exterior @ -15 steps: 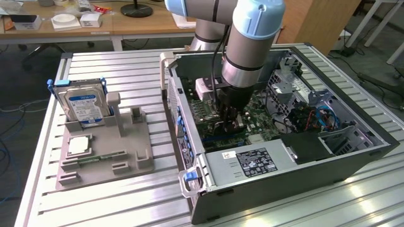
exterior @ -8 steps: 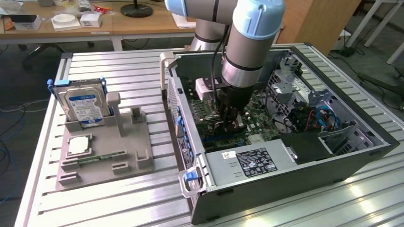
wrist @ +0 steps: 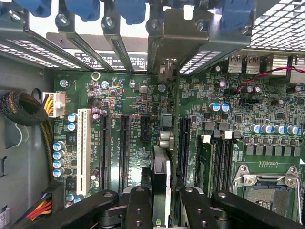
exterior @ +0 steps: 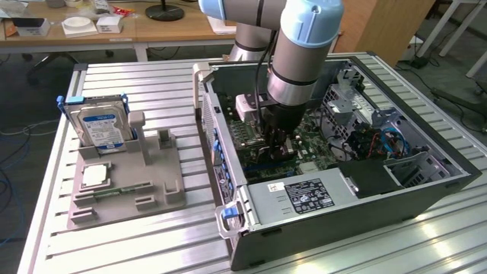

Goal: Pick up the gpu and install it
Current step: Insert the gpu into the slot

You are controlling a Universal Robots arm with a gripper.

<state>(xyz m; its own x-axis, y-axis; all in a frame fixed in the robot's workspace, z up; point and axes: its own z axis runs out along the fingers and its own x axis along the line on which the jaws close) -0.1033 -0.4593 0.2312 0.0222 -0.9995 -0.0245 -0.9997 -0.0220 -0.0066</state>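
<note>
With its jaws clamped on the gpu (wrist: 161,183), the gripper (wrist: 162,210) holds it edge-on just above the motherboard (wrist: 119,95) inside the computer case (exterior: 426,194); slight misalignment with the slot could jam it.

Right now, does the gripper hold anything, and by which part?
Yes. The gripper holds the gpu by its upper edge, above the motherboard.

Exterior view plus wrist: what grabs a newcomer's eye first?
The arm plunging into the open PC case, gripper shut on the gpu, held edge-on above the motherboard slots. On the exterior view's left, a hard drive stands upright in a grey parts tray.
</note>
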